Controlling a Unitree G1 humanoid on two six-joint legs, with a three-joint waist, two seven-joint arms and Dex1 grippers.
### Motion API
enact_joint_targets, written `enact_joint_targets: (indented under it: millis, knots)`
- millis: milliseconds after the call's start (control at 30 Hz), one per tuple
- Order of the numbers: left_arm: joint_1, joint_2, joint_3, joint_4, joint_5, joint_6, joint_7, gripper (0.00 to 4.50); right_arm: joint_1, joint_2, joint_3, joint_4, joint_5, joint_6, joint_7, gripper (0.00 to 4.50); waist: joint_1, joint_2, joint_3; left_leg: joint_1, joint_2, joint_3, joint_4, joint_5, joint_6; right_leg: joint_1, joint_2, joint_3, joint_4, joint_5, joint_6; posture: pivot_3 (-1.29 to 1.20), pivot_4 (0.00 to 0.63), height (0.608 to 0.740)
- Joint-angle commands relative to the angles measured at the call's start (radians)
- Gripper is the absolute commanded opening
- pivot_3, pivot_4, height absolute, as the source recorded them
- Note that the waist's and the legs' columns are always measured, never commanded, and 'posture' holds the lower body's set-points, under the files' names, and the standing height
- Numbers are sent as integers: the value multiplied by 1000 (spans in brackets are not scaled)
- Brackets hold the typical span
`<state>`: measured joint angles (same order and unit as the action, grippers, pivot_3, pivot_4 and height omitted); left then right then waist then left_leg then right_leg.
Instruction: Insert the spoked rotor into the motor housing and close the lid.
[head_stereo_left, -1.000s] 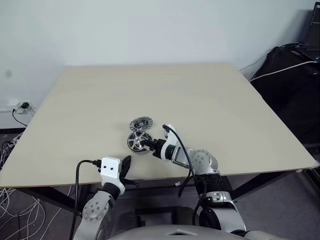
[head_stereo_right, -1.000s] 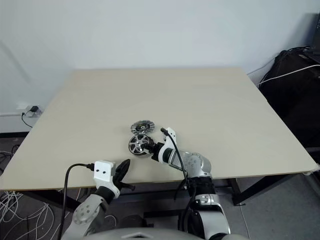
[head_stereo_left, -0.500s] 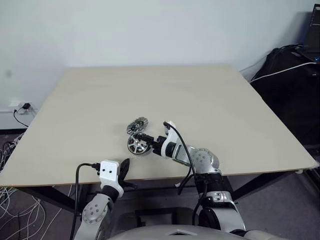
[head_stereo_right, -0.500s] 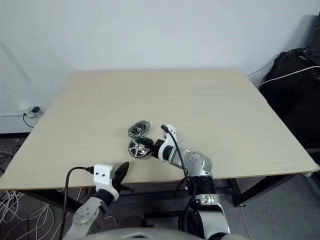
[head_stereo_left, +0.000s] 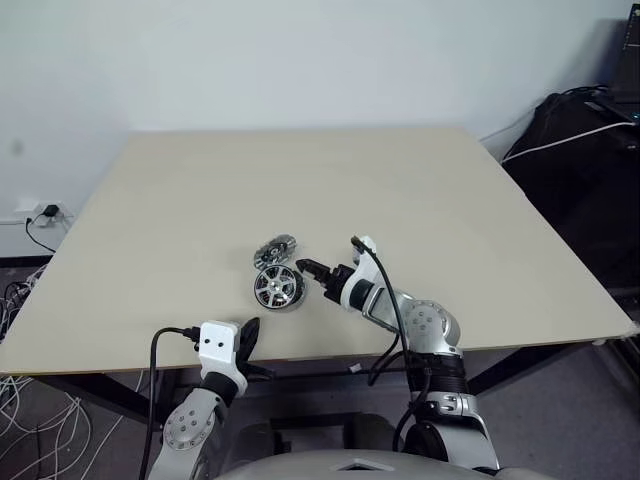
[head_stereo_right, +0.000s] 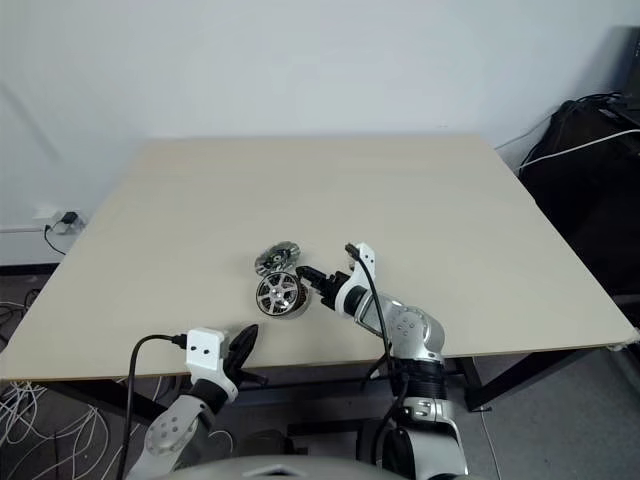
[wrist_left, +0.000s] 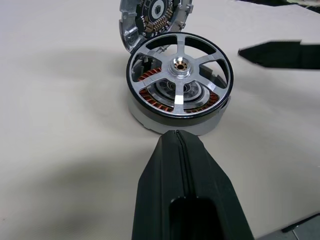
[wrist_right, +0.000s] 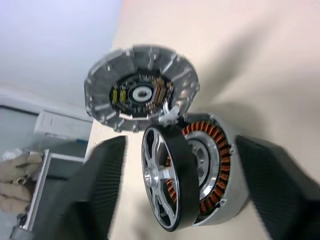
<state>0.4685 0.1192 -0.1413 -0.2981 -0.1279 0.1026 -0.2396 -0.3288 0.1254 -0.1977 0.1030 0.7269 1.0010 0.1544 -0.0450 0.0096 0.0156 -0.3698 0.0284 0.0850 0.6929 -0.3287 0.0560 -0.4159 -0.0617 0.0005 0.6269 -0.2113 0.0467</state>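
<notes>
Since a second ago: right gripper (head_stereo_left: 312, 271) has drawn back from the spoked rotor (head_stereo_left: 278, 287) and now hangs just beside it, fingers spread, holding nothing; the lid (head_stereo_left: 275, 249) has tipped up, leaning on the motor housing (wrist_left: 172, 122).
Left gripper (wrist_left: 180, 165): fingers pressed together, empty, near the housing at the table (head_stereo_left: 420, 200) edge.
Step in hand, as judged: press the rotor fully home before lowering the lid; push squarely on the hub, not a spoke.
Rotor: silver spokes, black rim, resting tilted on the housing, copper windings visible beneath.
</notes>
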Motion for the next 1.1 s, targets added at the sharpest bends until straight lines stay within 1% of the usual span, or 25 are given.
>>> enact_joint_targets:
  millis: [33,167,300,433,700,1100]
  knots:
    - [-9,0,-5,-59,-1,4,4,0,20,5,46,-95,-15,-56,26,2640,0,0,0,0,0,0,0,0,0,0,0,0,0,0,0,0,0,740]
    - [-14,-1,-7,-66,-1,18,5,0,66,-76,199,-177,-132,-147,93,1298,-1,0,0,0,0,0,0,0,0,0,0,0,0,0,0,0,0,740]
    - [-18,0,-9,-67,-4,25,2,0,94,-143,335,-186,-226,-219,166,14,-3,-1,0,1,0,0,0,0,0,1,0,0,0,0,0,0,0,740]
    - [-18,0,-9,-59,-6,20,-1,0,103,-155,412,-183,-250,-248,232,14,-4,-1,0,2,0,0,0,0,0,1,0,0,0,0,0,0,0,740]
    - [1,-17,14,-32,4,-24,29,0,73,-151,494,-150,-276,-260,326,14,1,-3,1,2,0,0,0,0,0,2,0,0,0,0,0,0,0,740]
    - [20,-34,-4,-95,6,10,62,0,5,-71,526,-6,-354,-265,308,14,5,-4,0,2,0,0,0,0,-1,2,0,0,0,0,0,0,0,740]
